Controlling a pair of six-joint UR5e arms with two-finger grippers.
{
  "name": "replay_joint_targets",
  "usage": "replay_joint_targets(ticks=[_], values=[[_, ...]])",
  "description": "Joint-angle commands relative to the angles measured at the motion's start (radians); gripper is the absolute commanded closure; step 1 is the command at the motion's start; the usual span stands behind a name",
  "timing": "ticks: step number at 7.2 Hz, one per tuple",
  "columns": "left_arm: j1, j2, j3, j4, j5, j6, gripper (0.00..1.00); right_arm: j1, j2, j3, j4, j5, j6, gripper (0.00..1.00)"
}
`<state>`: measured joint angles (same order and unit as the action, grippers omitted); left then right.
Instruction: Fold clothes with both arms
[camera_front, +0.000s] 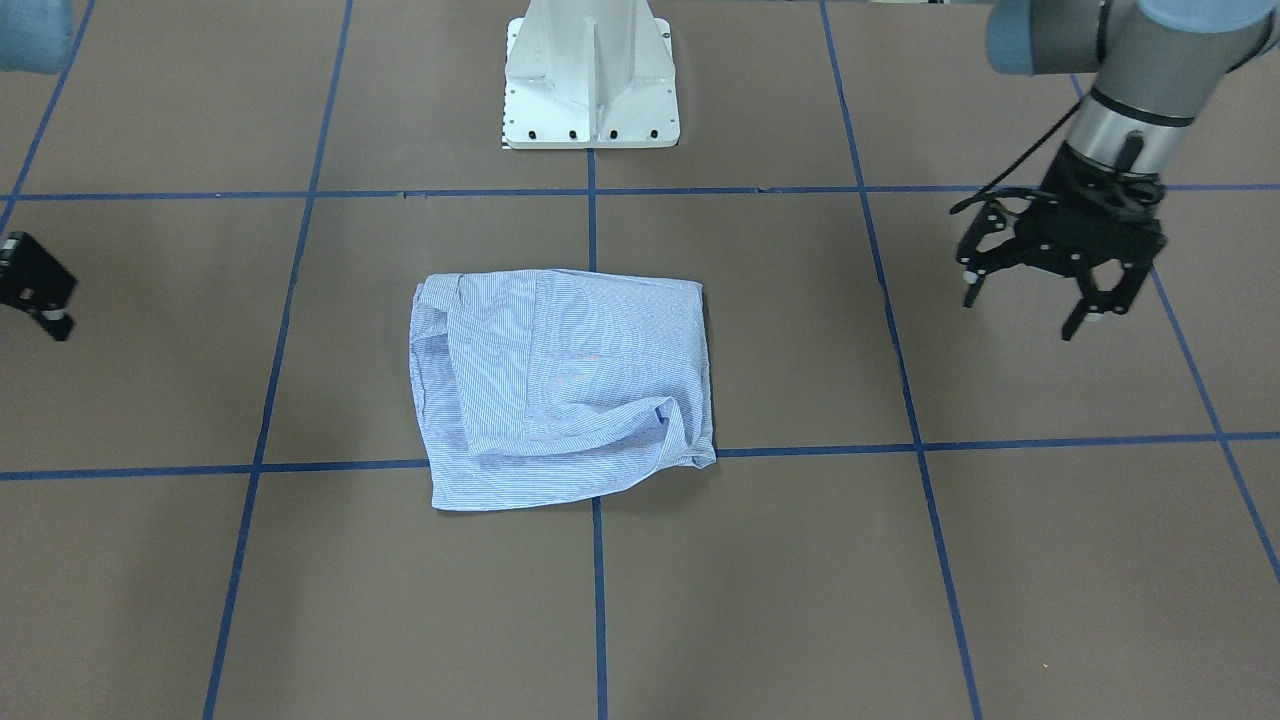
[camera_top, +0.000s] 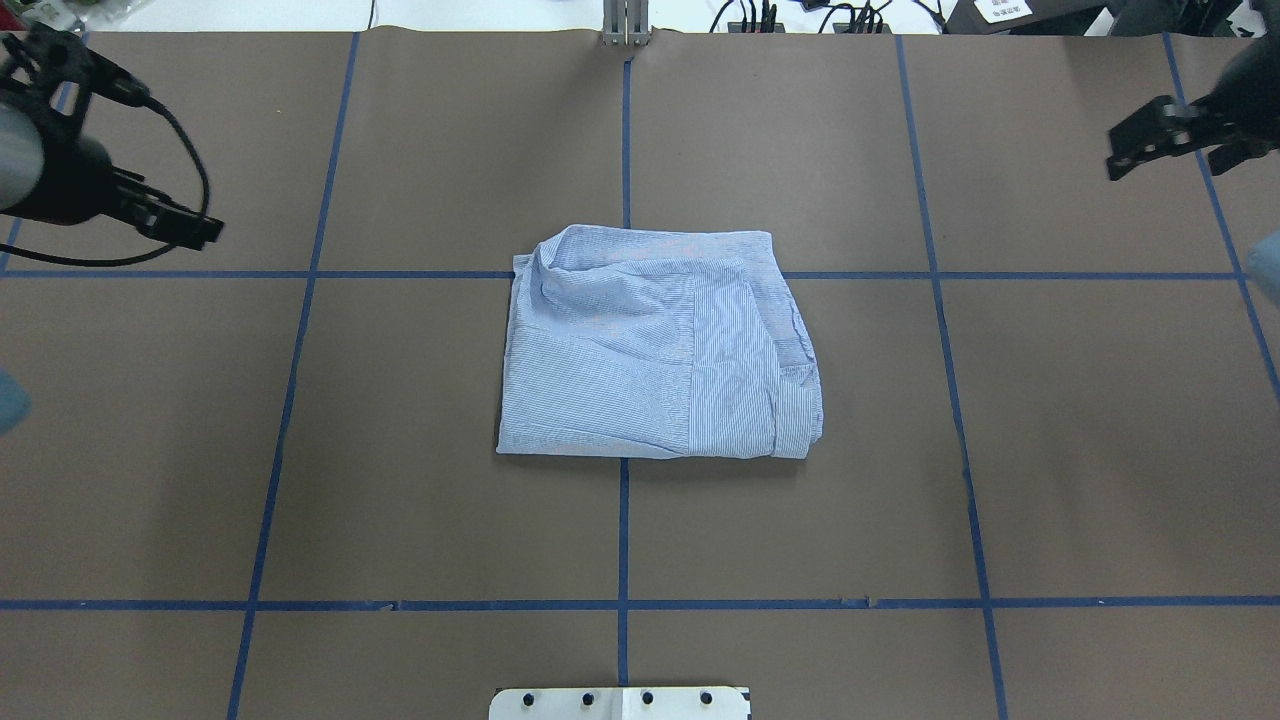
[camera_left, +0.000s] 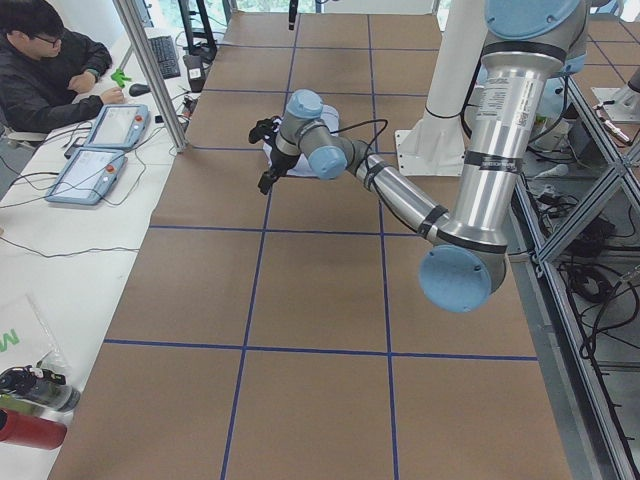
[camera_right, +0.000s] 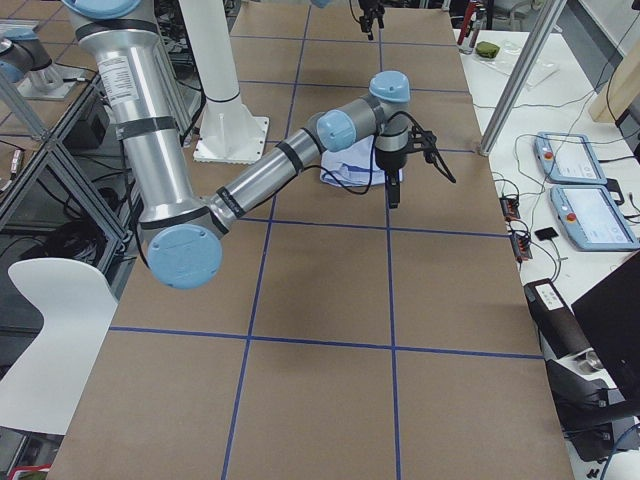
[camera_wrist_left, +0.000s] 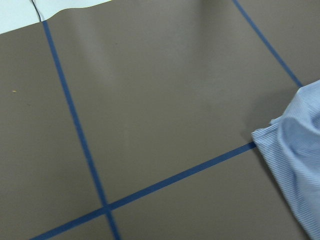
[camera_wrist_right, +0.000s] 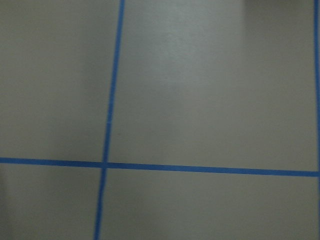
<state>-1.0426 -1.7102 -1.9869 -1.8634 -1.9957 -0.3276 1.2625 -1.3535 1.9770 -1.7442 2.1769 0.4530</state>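
The shirt (camera_front: 560, 390) lies at the middle of the tabletop (camera_front: 800, 600), over a crossing of the blue tape lines (camera_front: 592, 220). It is folded down to a compact, roughly square packet of several layers. The edges mostly line up. One corner of the top layer is curled and puffed up, and the side away from it shows a few loose wrinkles. No collar, button or label shows.

Neither hand touches the cloth. The left hand (camera_front: 1025, 310) hangs above the tabletop well off to the shirt's side, fingers spread and holding nothing. Its wrist camera catches only a corner of the striped fabric at the edge of its view. The right hand (camera_top: 1170, 140) is as far away on the opposite side. It grips nothing, and its fingers are spread. Its wrist camera sees only bare tabletop and tape.

The folding looks finished or very nearly so, with both arms standing clear. If another move is wanted, it would be flattening the raised corner. A further half fold would need both hands to pinch matching corners of one edge and carry them across together, so the layers do not slide.
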Motion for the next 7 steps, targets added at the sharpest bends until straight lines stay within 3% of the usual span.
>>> replay_joint_targets(ticks=[1, 3, 4, 5, 7], values=[[-0.179, 0.092, 0.014, 0.003, -0.075, 0.261, 0.0, 0.196, -0.143, -0.036, -0.001, 0.06, -0.377, 0.0], [-0.294, 0.195, 0.042, 0.001, -0.164, 0.311, 0.0, 0.289, -0.244, -0.03, -0.023, 0.061, -0.557, 0.0], [-0.322, 0.251, 0.089, 0.003, -0.179, 0.296, 0.0, 0.291, -0.306, -0.032, -0.018, 0.072, -0.551, 0.0], [-0.467, 0.256, 0.161, -0.003, -0.186, 0.303, 0.0, 0.291, -0.311, -0.039, -0.017, 0.069, -0.544, 0.0], [-0.508, 0.261, 0.184, 0.12, -0.247, 0.317, 0.0, 0.29, -0.317, -0.047, -0.017, 0.072, -0.542, 0.0]])
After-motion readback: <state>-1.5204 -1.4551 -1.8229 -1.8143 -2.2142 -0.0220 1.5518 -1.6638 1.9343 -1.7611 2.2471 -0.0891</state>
